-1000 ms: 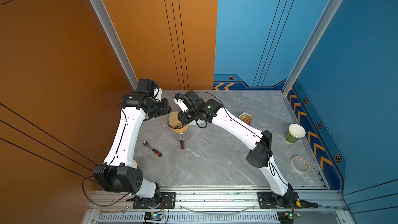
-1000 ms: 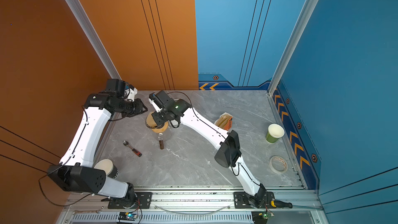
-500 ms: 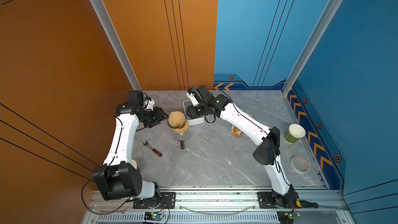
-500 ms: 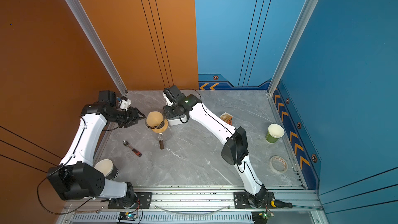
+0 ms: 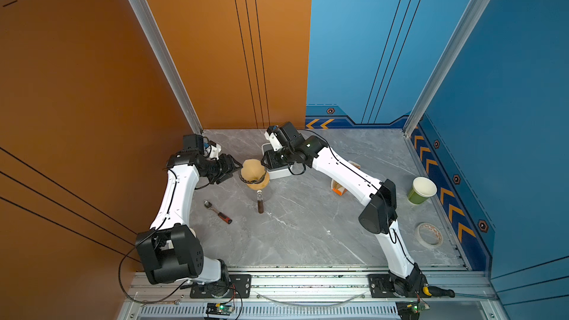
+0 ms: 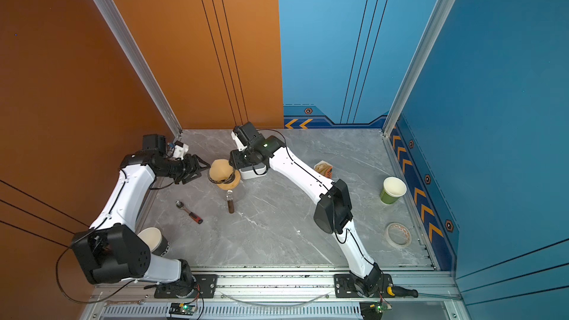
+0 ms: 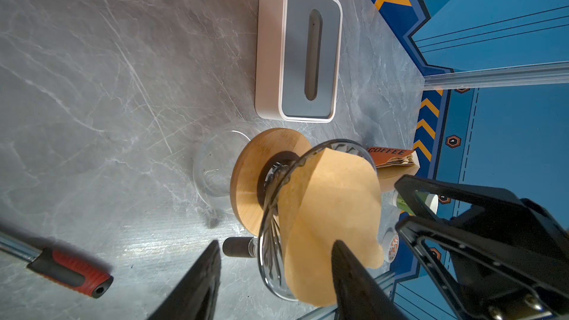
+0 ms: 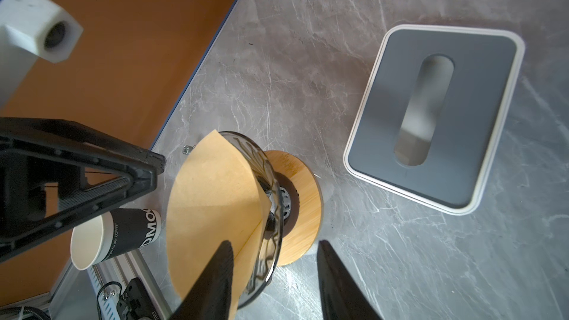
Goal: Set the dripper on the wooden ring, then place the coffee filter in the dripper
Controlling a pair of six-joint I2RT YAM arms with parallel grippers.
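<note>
Notes on the current frame.

**Position:** The coffee filter (image 5: 252,168) sits in the mouth of the dripper (image 7: 270,250). In both top views this is left of centre, with a gripper tip on either side.

**Filter:**
- It is a single tan-brown paper cone, matt and opened out.
- The narrow end goes down into the funnel. The upper edge forms a rounded arch well above the rim.
- In the right wrist view the coffee filter (image 8: 212,198) shows a straight seam line low in the frame.
- In the left wrist view its free edge looks slightly wavy.
- In the top views the paper bulges toward the upper left and is not level with the rim.

**Dripper:** It is a dark, see-through cone with spiral ribs visible through the wall. It sits in a round wooden ring (image 7: 248,189) on a clear glass server (image 7: 212,167). The brown handle (image 5: 260,206) points toward the lower frame edge.

**Left gripper** (image 5: 237,170): The jaws stand apart with nothing clamped, and the tips are just left of the dripper. In its own wrist view one finger overlaps the paper edge. I cannot tell whether it touches.

**Right gripper** (image 8: 275,243): The jaws stand apart with nothing clamped. In the top views it is at the upper right of the filter, above a white box with a grey slotted lid (image 8: 437,118). One finger overlaps the paper, and again I cannot tell whether it touches.

**Also on the grey table** (image 5: 308,235): A ratchet with a red-black handle (image 5: 219,212) lies at lower left of the server. A green paper cup (image 5: 421,190) and a tape roll (image 5: 429,234) are at far right.
</note>
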